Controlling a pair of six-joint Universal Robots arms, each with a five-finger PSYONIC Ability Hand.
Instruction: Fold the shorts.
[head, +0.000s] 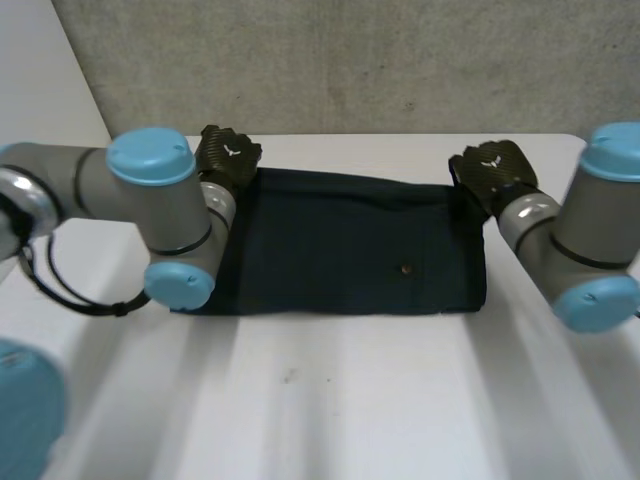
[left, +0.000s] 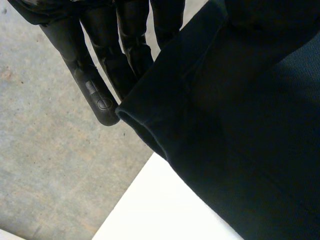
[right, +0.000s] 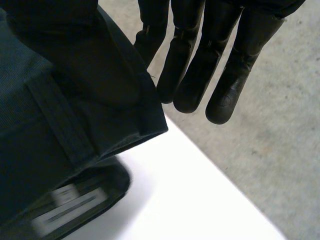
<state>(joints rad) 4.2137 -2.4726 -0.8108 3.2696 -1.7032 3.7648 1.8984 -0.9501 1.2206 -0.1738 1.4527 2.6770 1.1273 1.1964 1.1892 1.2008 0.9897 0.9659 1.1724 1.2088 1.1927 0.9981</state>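
1. The dark navy shorts, their far edge held up off the white table by both hands, are folded into a wide rectangle in the far half of the table, with their long edges running left to right.
2. A small round stud shows on the top layer, right of the middle.
3. In the right wrist view, a white label shows under the raised far-right corner.
4. The left hand sits at the far-left corner, back up. Its fingers are straight and reach past the far edge, and the cloth's corner covers part of them.
5. The right hand sits at the far-right corner. Its fingers are straight and hold the corner against the thumb, pointing beyond the table's far edge.
6. A grey concrete wall stands behind the table.
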